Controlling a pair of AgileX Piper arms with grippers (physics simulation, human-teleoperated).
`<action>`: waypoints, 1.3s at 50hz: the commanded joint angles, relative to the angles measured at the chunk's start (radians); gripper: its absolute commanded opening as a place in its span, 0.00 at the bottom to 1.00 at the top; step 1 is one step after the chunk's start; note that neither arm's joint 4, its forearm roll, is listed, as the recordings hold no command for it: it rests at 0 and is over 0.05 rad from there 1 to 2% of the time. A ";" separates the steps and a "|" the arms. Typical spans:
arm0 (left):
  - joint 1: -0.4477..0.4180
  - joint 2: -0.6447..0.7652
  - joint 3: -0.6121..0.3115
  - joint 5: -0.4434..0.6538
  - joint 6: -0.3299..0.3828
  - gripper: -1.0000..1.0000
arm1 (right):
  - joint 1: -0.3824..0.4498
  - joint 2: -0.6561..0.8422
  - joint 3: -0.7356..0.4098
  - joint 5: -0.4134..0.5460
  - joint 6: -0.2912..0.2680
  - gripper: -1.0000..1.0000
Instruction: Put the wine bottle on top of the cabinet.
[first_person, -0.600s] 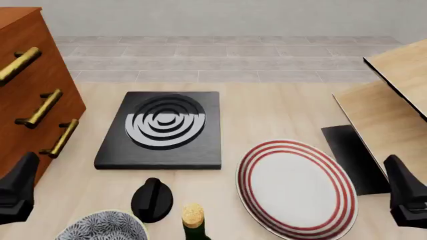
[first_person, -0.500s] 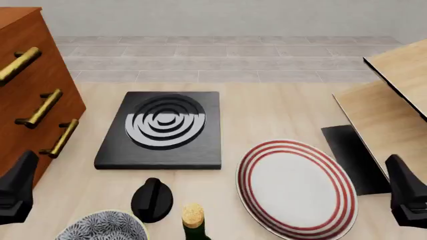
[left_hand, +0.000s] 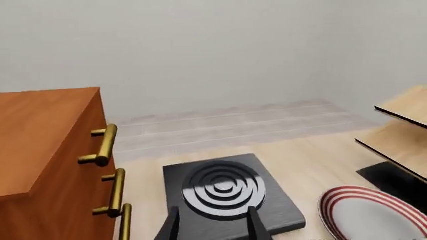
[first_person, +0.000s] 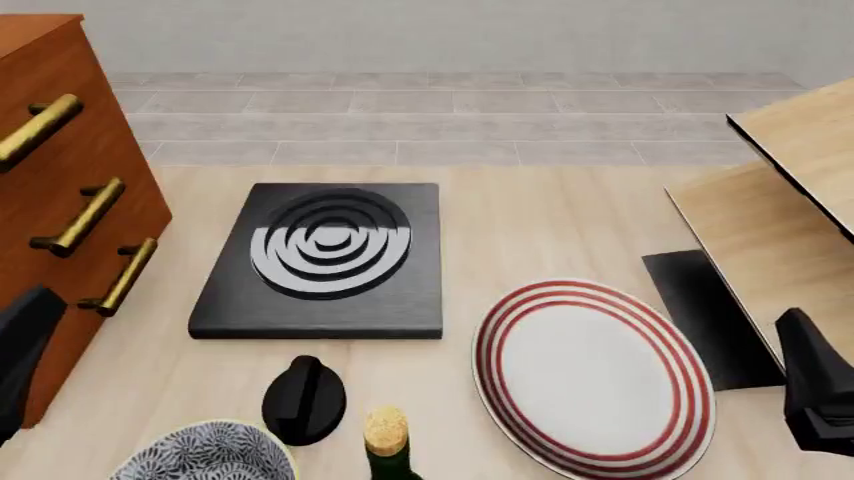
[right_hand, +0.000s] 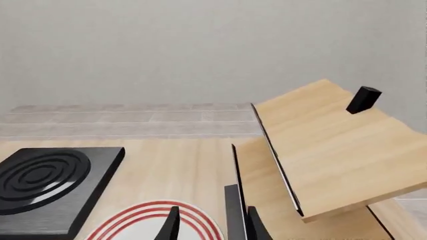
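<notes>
The wine bottle stands at the near edge of the front view; only its tan cork and green neck show. The reddish-brown cabinet with brass bar handles rises at the left, and the left wrist view shows its flat top. My left gripper hangs low beside the cabinet's front corner, left of the bottle. Its fingers are apart with nothing between them. My right gripper sits at the right edge near the plate, also open and holding nothing.
A black slab with grey concentric rings lies mid-table. A red-ringed white plate is right of the bottle. A black knob-like lump and a patterned bowl are to the bottle's left. Light wooden boards stand at the right.
My left gripper has drifted left toward the frame edge, showing less of itself. The right gripper has shifted slightly right. The bottle and other objects have not moved.
</notes>
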 joint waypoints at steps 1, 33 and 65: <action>-0.085 0.006 -0.118 0.104 0.007 1.00 | -0.003 0.005 0.010 -0.015 0.002 1.00; -0.439 0.176 -0.149 0.089 0.131 1.00 | -0.004 0.028 0.007 -0.033 0.004 1.00; -0.726 0.445 -0.246 0.021 0.133 1.00 | -0.005 0.001 0.003 -0.004 0.003 1.00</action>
